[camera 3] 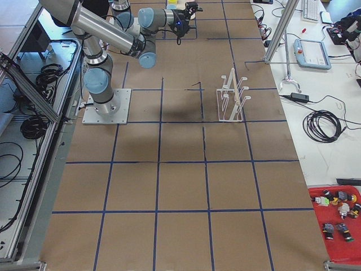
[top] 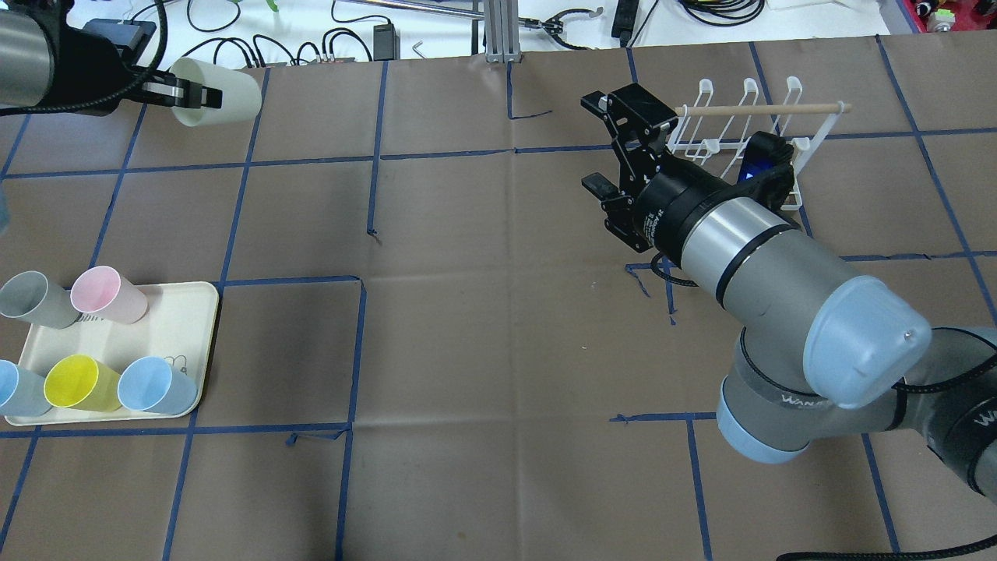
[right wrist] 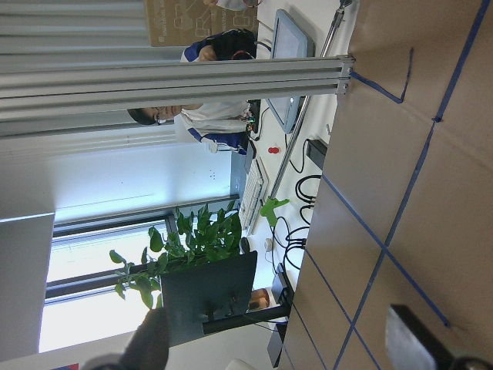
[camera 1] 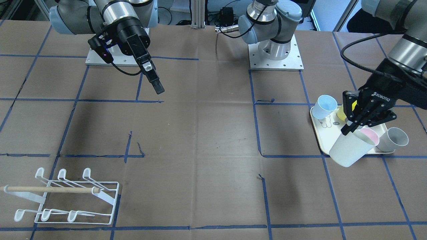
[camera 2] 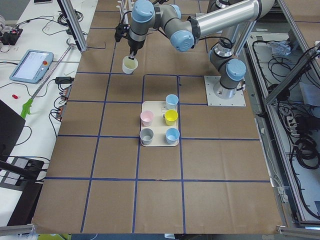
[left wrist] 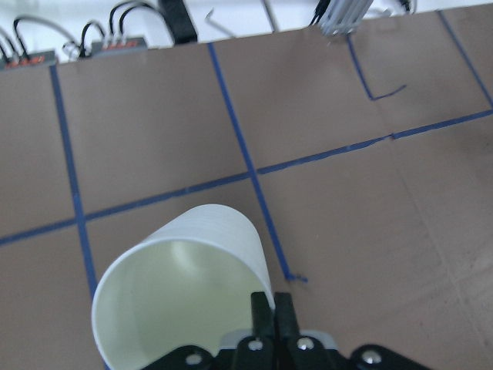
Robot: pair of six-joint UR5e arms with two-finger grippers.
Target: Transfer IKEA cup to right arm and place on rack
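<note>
My left gripper (top: 204, 96) is shut on the rim of a cream-white IKEA cup (top: 226, 93) and holds it on its side above the table's far left. The left wrist view shows the fingers (left wrist: 264, 314) pinching the cup's wall (left wrist: 192, 277). In the front view the cup (camera 1: 350, 148) hangs in front of the tray. My right gripper (top: 598, 145) is open and empty, raised over the table in front of the white wire rack (top: 748, 136) with its wooden dowel. The rack also shows in the front view (camera 1: 66, 196).
A cream tray (top: 199, 308) near the left front holds several cups standing on it: grey (top: 35, 298), pink (top: 105, 294), yellow (top: 78, 383) and two blue (top: 156, 386). Blue tape lines cross the brown table cover. Cables and an aluminium post stand at the far edge.
</note>
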